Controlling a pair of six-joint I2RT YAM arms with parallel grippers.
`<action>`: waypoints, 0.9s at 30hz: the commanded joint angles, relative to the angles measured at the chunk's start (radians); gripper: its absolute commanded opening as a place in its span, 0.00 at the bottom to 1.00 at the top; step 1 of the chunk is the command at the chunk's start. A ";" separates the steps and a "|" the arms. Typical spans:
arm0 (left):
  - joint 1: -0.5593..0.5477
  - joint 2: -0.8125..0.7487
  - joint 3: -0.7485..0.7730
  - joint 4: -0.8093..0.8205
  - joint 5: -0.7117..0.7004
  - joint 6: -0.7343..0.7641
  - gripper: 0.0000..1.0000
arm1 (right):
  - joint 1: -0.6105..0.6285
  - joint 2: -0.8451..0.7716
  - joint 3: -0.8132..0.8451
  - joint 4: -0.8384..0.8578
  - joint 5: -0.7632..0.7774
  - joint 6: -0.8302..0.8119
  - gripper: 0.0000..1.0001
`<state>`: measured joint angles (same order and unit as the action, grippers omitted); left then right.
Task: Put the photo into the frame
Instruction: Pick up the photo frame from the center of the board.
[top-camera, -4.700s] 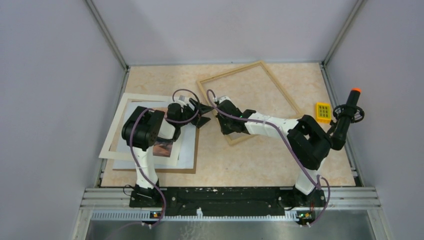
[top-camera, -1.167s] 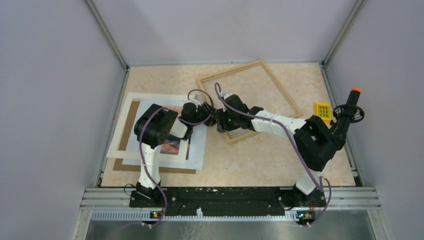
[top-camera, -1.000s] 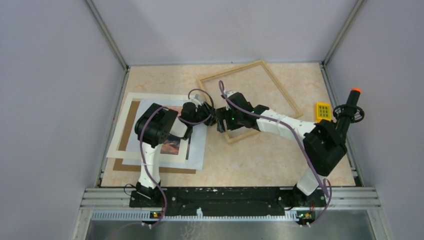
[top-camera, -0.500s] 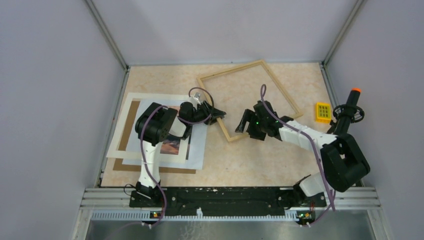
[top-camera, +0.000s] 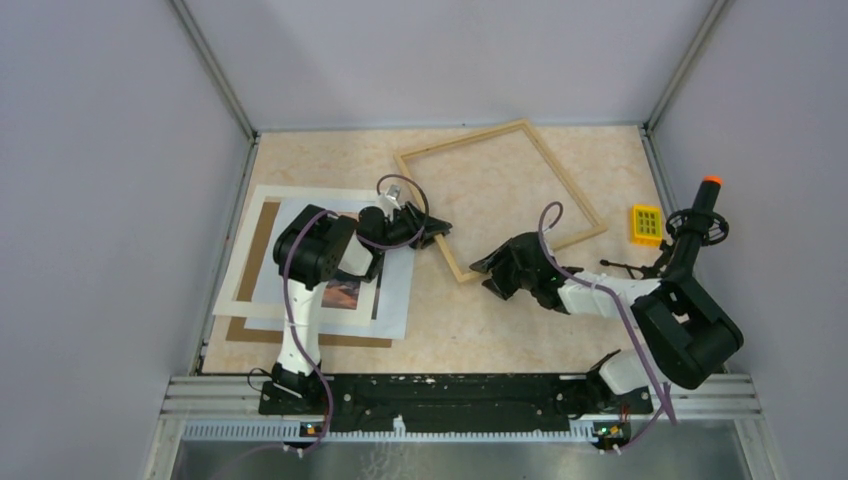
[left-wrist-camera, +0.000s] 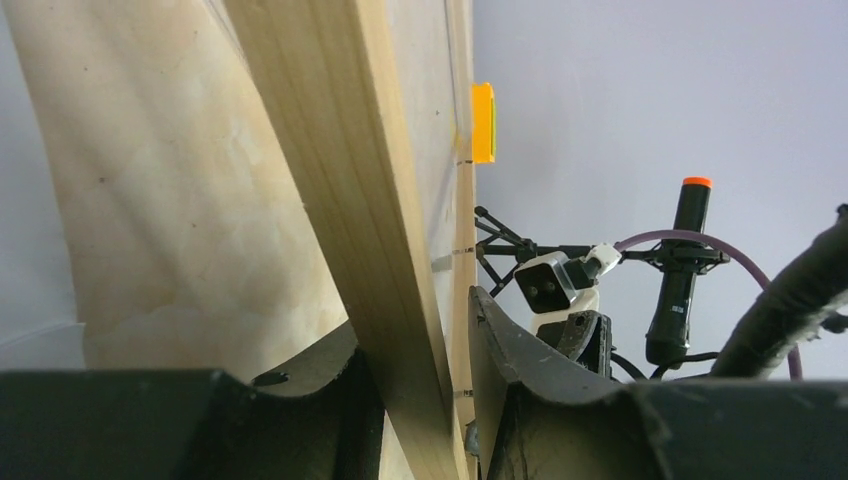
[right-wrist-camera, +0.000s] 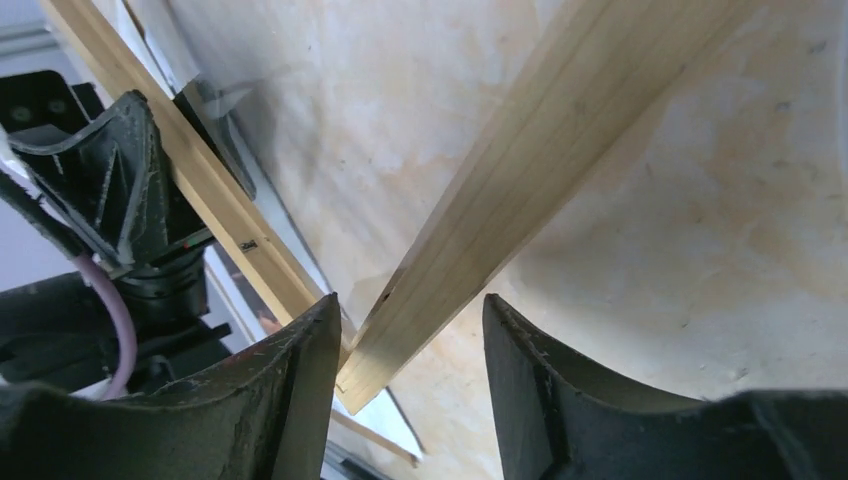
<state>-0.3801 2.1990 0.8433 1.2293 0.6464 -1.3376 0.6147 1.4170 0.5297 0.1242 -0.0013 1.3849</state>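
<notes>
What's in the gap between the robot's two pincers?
The near corner of the frame, seen from the top camera. The left pincer clamps its rail; the right pincer stands open just past it.

Left pincer (top-camera: 433, 232) clamped tight, right pincer (top-camera: 486, 277) spread apart

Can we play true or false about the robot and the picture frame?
1. The left gripper grips the frame. True.
2. The photo is inside the frame. False: it lies left of the frame, outside it.
3. A yellow block sits right of the frame. True.
4. The right gripper holds the photo. False: it is by the frame's near corner, away from the photo.
5. The frame is red. False: it is light wood.
</notes>
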 joint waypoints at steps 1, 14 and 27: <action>0.005 0.001 -0.009 0.171 0.006 -0.025 0.38 | 0.027 -0.006 -0.033 0.137 0.057 0.120 0.51; 0.016 0.029 -0.026 0.267 -0.015 -0.066 0.44 | 0.042 -0.058 -0.170 0.301 0.080 0.244 0.19; 0.040 0.129 0.049 0.392 -0.099 -0.166 0.62 | 0.041 -0.016 -0.186 0.366 0.044 0.265 0.09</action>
<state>-0.3477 2.3119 0.8417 1.4620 0.5945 -1.4845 0.6460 1.3918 0.3389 0.4049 0.0631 1.6463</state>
